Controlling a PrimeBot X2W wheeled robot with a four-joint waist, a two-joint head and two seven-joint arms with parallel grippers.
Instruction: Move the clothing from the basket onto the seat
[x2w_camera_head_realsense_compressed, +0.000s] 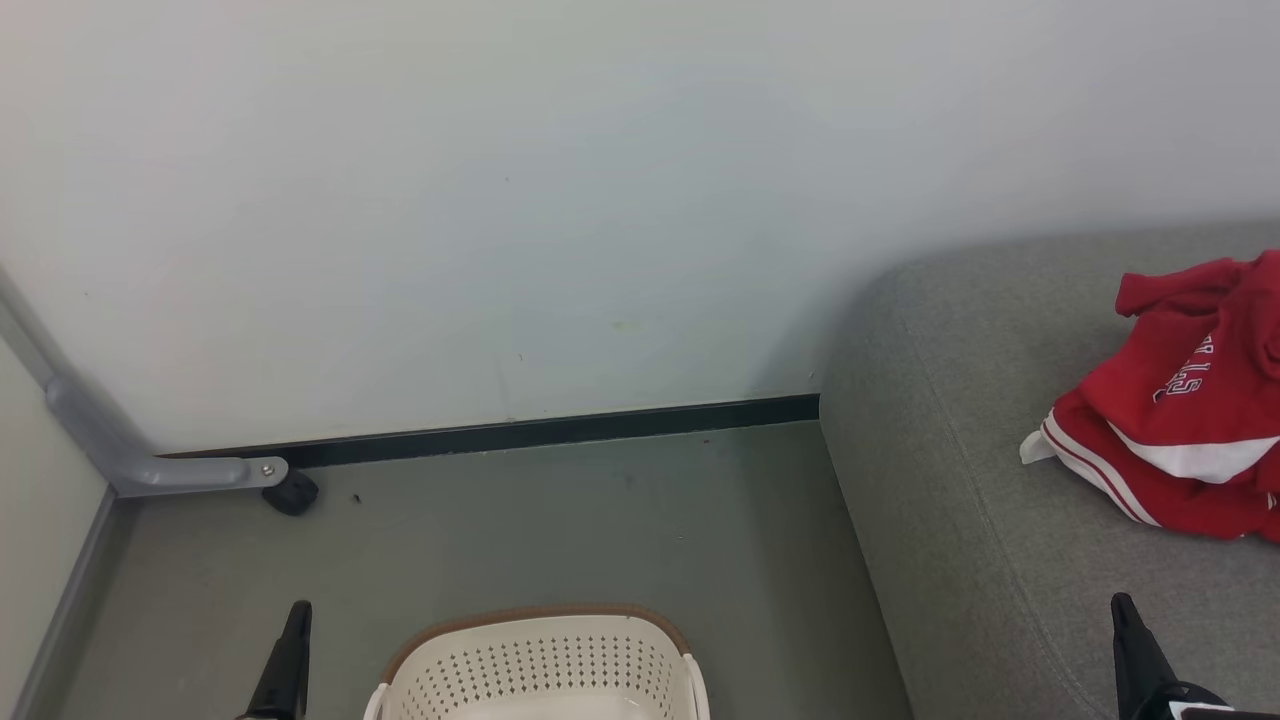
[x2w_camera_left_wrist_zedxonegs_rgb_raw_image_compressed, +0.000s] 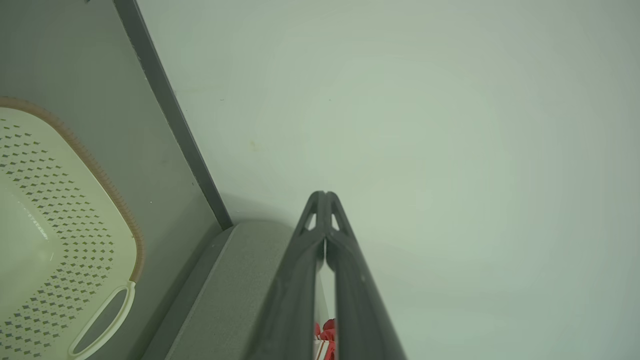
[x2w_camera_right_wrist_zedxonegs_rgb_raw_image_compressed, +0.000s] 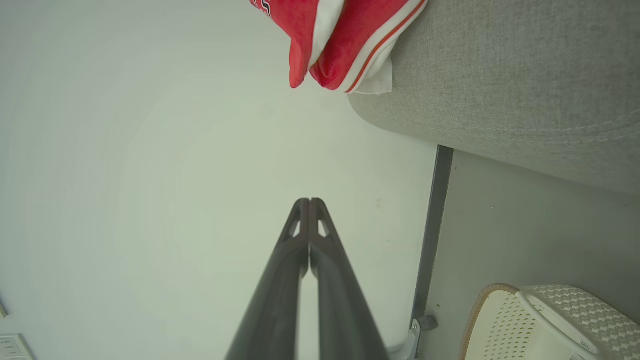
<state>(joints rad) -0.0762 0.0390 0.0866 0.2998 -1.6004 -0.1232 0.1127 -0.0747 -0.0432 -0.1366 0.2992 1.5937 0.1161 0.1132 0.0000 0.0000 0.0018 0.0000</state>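
Observation:
The red clothing (x2w_camera_head_realsense_compressed: 1185, 400) with white stripes and lettering lies bunched on the grey seat (x2w_camera_head_realsense_compressed: 960, 480) at the right; it shows again in the right wrist view (x2w_camera_right_wrist_zedxonegs_rgb_raw_image_compressed: 340, 40) on the seat (x2w_camera_right_wrist_zedxonegs_rgb_raw_image_compressed: 510, 80). The cream basket (x2w_camera_head_realsense_compressed: 545, 665) with its brown rim stands on the floor at the bottom centre, and no garment shows in the visible part of it. My left gripper (x2w_camera_head_realsense_compressed: 298, 612) rises left of the basket, its fingertips pressed together (x2w_camera_left_wrist_zedxonegs_rgb_raw_image_compressed: 325, 194). My right gripper (x2w_camera_head_realsense_compressed: 1122, 605) hangs over the seat's front, shut on nothing (x2w_camera_right_wrist_zedxonegs_rgb_raw_image_compressed: 309, 201).
A pale wall (x2w_camera_head_realsense_compressed: 500, 200) with a dark baseboard (x2w_camera_head_realsense_compressed: 550, 432) runs behind the grey floor (x2w_camera_head_realsense_compressed: 600, 520). A grey metal leg with a black caster (x2w_camera_head_realsense_compressed: 290, 493) stands at the left by the wall. The basket (x2w_camera_left_wrist_zedxonegs_rgb_raw_image_compressed: 60, 225) sits close to the seat's side.

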